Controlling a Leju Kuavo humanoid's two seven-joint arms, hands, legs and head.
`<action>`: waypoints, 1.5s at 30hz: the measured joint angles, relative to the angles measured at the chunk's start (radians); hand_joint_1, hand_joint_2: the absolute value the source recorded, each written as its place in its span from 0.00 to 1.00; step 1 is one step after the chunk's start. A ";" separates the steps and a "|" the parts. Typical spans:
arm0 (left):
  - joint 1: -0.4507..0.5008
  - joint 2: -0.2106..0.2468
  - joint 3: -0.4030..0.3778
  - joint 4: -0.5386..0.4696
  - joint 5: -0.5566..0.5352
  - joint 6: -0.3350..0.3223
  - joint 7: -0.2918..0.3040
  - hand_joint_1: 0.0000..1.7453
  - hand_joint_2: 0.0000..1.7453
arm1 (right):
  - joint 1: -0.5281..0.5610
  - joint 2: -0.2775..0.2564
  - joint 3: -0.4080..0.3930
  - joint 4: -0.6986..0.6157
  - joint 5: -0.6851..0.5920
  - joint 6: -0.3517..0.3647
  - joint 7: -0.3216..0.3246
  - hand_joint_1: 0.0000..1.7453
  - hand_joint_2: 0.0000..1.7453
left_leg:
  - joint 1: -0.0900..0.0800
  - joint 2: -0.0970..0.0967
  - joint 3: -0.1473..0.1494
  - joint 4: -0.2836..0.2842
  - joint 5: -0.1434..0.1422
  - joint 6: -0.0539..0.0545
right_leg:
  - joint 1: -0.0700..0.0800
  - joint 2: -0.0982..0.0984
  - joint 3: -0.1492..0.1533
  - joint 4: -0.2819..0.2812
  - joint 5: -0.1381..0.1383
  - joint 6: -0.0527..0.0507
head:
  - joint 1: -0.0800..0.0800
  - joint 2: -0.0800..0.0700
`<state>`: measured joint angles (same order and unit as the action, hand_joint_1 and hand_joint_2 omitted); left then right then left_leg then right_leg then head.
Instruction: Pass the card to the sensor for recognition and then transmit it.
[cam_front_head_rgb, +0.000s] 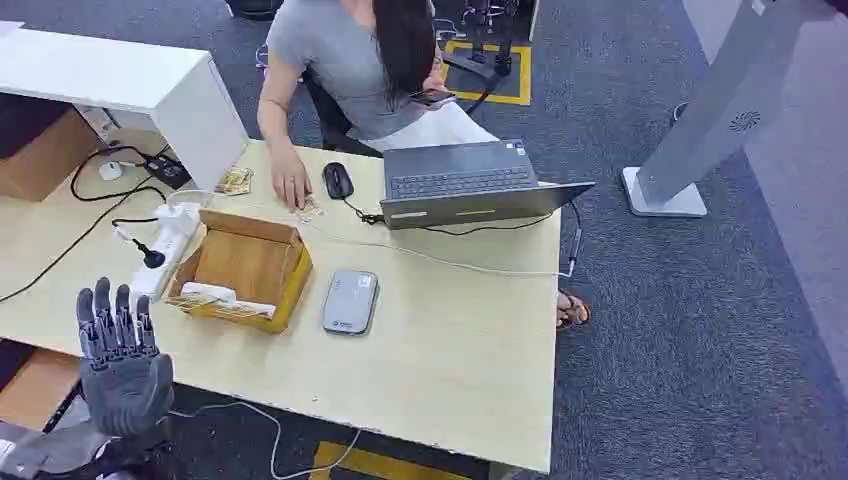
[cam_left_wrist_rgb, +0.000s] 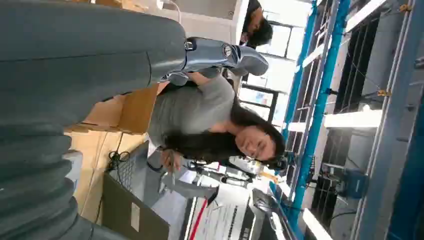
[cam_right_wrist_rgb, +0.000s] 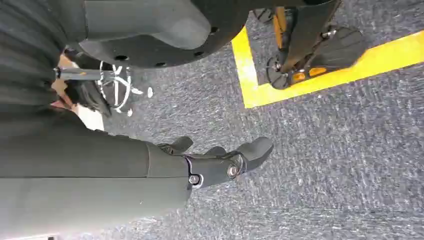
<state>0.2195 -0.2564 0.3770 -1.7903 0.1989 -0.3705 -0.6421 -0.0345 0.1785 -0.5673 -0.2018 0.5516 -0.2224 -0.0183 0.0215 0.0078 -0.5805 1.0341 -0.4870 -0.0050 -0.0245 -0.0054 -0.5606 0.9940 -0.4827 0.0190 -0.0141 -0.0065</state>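
Cards lie beyond the open brown cardboard box (cam_front_head_rgb: 243, 263) on the light wooden bench (cam_front_head_rgb: 440, 370), by and under the seated person's hand; they are too small to read any print or tell how many there are. Just beside the box, toward the robot's right, rests a grey rounded slab-shaped device (cam_front_head_rgb: 349, 300) that I take to be the sensor, flat on the bench and apart from the box.

As far as the task goes, nothing looks done yet. No card is lifted, none is at the sensor, and nothing has been handed on. What remains, in my judgement, is the whole sequence: take a card, hold it to the grey device, then pass it across, probably to the seated person in a grey top (cam_front_head_rgb: 345, 60) at the far side of the bench, whose hand rests by a black computer mouse (cam_front_head_rgb: 337, 180) next to an open dark grey laptop (cam_front_head_rgb: 460, 185).

The robot's left hand (cam_front_head_rgb: 120, 350) is raised at the near edge of the bench, fingers (cam_front_head_rgb: 105, 315) straight, spread and holding nothing, well short of the box. The right hand (cam_right_wrist_rgb: 220, 162) hangs over grey carpet with a yellow floor line (cam_right_wrist_rgb: 320, 70), its fingers apart and empty.
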 joint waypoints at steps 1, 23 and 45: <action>-0.013 0.004 -0.009 0.000 -0.018 0.013 0.007 0.00 1.00 | 0.000 0.000 0.000 0.000 0.003 0.000 0.000 0.00 0.00 | 0.000 0.000 0.000 0.000 0.000 0.000 | 0.000 -0.001 0.000 0.000 0.000 0.000 | 0.002 0.000; -0.342 0.190 -0.207 0.152 -0.613 0.263 0.315 0.00 1.00 | -0.005 0.000 0.000 0.000 0.075 0.036 0.025 0.00 0.00 | 0.000 0.000 0.000 0.000 0.001 0.001 | 0.000 0.000 0.000 0.000 0.001 0.000 | 0.000 0.000; -0.672 0.364 -0.412 0.401 -1.203 0.484 0.628 0.00 1.00 | -0.012 0.000 0.003 0.002 0.146 0.071 0.052 0.00 0.00 | 0.000 0.000 0.000 0.001 0.002 0.001 | 0.000 0.000 0.000 0.001 0.002 0.001 | 0.000 0.000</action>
<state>-0.4527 0.1080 -0.0348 -1.3893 -1.0041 0.1137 -0.0137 -0.0469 0.1789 -0.5642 -0.2003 0.6973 -0.1514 0.0336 0.0213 0.0082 -0.5808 1.0347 -0.4851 -0.0040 -0.0247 -0.0055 -0.5606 0.9945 -0.4805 0.0199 -0.0137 -0.0069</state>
